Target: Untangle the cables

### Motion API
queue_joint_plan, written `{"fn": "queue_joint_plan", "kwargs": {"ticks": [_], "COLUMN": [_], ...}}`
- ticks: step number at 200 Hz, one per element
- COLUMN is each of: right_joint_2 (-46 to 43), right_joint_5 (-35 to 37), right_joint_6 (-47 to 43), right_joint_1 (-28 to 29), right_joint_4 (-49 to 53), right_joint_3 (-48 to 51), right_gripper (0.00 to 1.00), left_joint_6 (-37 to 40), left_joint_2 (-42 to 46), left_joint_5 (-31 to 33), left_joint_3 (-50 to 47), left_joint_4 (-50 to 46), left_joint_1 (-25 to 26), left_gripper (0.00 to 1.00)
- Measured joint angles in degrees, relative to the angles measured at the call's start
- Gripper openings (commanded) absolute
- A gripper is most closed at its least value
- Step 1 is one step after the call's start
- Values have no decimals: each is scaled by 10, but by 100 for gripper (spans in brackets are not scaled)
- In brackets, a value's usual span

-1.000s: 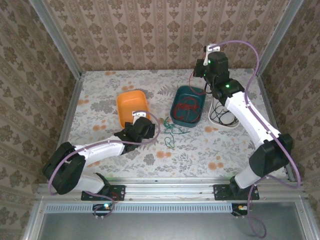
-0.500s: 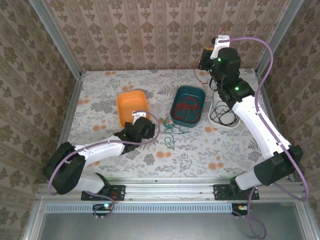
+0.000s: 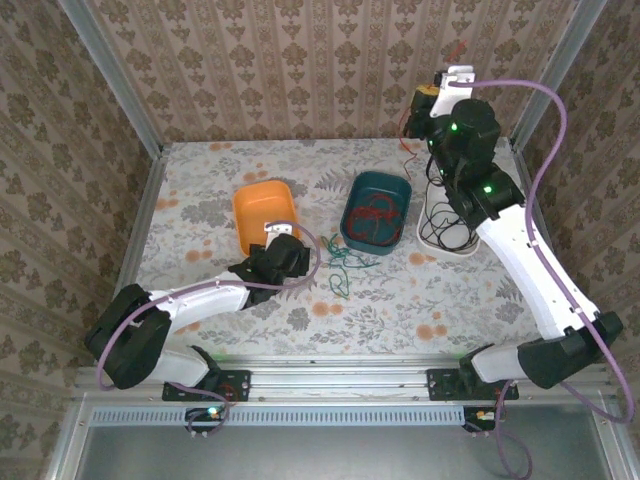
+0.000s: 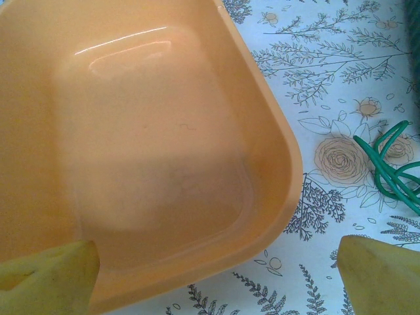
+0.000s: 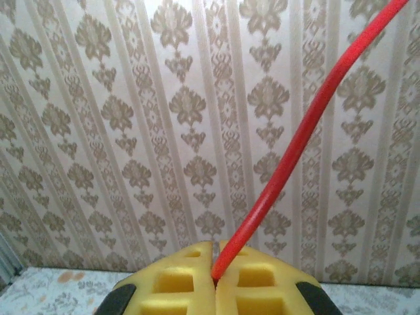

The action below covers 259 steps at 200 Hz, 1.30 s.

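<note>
**Cables, three colours, thin and string-like**

- Red cable: one strand is pinched between the closed pads of the right claw, lifted high against the wallpapered back wall. More red lies coiled in the teal tray.
- Green cable: a loose tangle on the counter, just in front of the teal tray.
- Black cable: looped in the white tray, beside the teal one.
- Left claw: spread wide and holding nothing, low over the near corner of the orange tray, with the green tangle near.

Handling, as judged: light, limp and not fragile. The smooth jacket probably slips and the loops snag each other. Best taken at a free end or a single strand clear of crossings.
</note>
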<state>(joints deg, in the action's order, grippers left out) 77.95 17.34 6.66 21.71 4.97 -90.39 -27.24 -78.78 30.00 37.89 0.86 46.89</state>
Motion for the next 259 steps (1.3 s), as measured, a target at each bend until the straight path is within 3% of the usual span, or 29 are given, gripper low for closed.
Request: {"fn": "queue_joint_plan", "kwargs": {"ticks": [129,171,210,259], "right_joint_2": [-21,-80,-116,-86], "right_joint_5": [54,76,75,54], "right_joint_6": [-60,-90,-97,-70], "right_joint_1": [11,11,11,11], "right_joint_4": [-40,-77,-91,-56], "right_joint_3": [8,34,36,36], "right_gripper": [0,0,0,0], "left_joint_6": [0,0,0,0], "left_joint_2": [0,0,0,0], "left_joint_5": [0,0,-2,-2], "left_joint_3": [0,0,0,0], "left_joint_4": [0,0,0,0], "left_joint_1": [0,0,0,0], "left_gripper": [95,95,95,95]}}
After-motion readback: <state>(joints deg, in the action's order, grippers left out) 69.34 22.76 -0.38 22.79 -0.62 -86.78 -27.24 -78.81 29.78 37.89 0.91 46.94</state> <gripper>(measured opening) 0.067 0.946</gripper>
